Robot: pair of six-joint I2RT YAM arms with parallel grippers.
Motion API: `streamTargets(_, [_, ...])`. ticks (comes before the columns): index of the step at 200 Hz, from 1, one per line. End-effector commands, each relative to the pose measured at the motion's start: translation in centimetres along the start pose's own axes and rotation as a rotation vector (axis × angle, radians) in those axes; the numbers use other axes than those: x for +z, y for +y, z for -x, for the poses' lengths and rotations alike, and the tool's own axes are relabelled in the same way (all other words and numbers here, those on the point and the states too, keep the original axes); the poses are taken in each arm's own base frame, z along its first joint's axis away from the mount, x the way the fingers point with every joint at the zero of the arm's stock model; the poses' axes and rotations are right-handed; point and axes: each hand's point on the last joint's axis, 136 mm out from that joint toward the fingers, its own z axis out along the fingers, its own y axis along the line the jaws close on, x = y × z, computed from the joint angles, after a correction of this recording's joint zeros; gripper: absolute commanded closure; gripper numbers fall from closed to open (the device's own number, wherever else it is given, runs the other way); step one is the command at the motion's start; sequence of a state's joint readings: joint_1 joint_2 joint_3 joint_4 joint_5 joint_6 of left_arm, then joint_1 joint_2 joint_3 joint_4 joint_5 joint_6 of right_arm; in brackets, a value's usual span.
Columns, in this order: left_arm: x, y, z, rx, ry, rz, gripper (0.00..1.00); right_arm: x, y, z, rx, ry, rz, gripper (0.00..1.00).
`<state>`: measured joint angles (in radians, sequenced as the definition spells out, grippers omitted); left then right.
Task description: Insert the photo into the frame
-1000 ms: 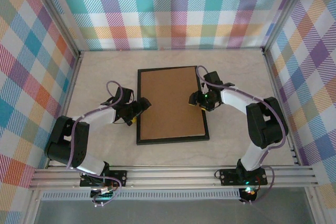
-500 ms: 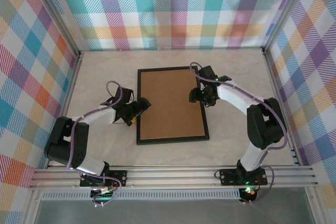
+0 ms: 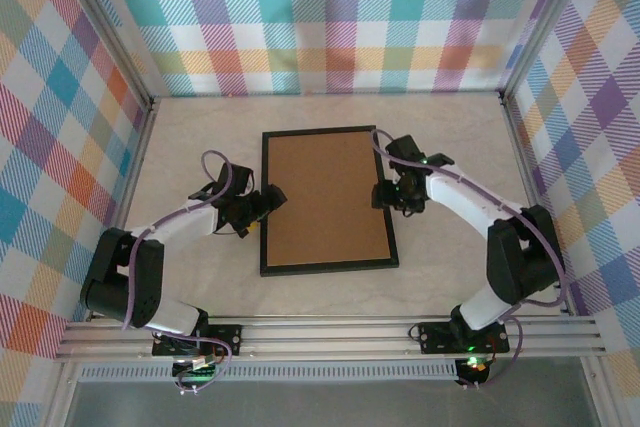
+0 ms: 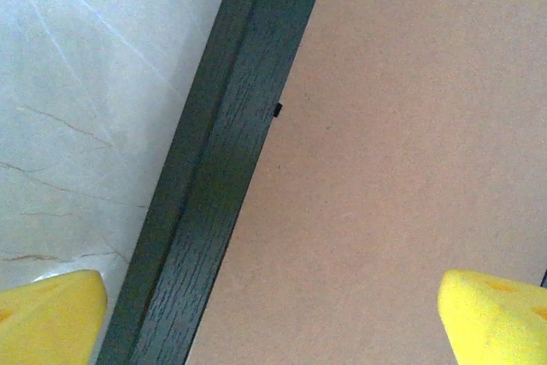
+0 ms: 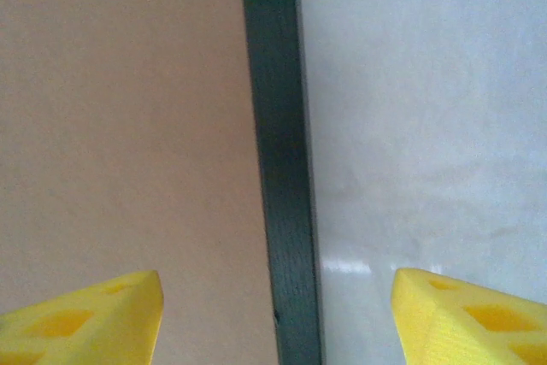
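The black frame (image 3: 325, 199) lies flat mid-table with its brown board back facing up. The photo is hidden. My left gripper (image 3: 265, 202) hovers low over the frame's left side, open. In the left wrist view its yellow fingertips (image 4: 51, 318) straddle the black left rail (image 4: 218, 177), one over the table and one over the brown board (image 4: 385, 168). My right gripper (image 3: 388, 194) is open at the frame's right side. In the right wrist view the right rail (image 5: 278, 126) runs between its yellow fingertips (image 5: 470, 318). Neither gripper holds anything.
The pale marbled tabletop (image 3: 200, 137) surrounds the frame. Plaid walls (image 3: 330, 17) close in the back and both sides. A metal rail (image 3: 330, 332) runs along the near edge by the arm bases.
My right gripper has shifted slightly outward, from over the brown board to astride the right rail. The left gripper and the frame have hardly moved.
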<state>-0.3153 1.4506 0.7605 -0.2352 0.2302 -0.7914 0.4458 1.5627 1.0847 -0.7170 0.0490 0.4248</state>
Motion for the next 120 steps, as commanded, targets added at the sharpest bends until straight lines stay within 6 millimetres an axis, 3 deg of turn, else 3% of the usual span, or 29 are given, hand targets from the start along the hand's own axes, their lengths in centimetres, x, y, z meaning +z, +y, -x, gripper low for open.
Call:
streamTargets(1, [-0.8, -0.1, 1.0, 0.02, -0.027, 0.009, 0.01, 0.2, 0.3, -3.8, -0.027, 0.099, 0.031, 0.29])
streamTargets(25, [-0.6, 0.1, 0.8, 0.02, -0.018, 0.014, 0.01, 1.3, 0.4, -6.1, -0.028, 0.145, 0.032, 0.26])
streamTargets(48, [-0.3, 0.4, 0.6, 0.017, -0.006, 0.02, 0.01, 2.4, 0.5, -6.3, -0.019, 0.157, 0.033, 0.26])
streamTargets(120, [0.1, 1.0, -0.4, -0.012, 0.021, 0.012, 0.02, 4.1, 0.7, -0.8, 0.033, -0.018, -0.035, 0.26])
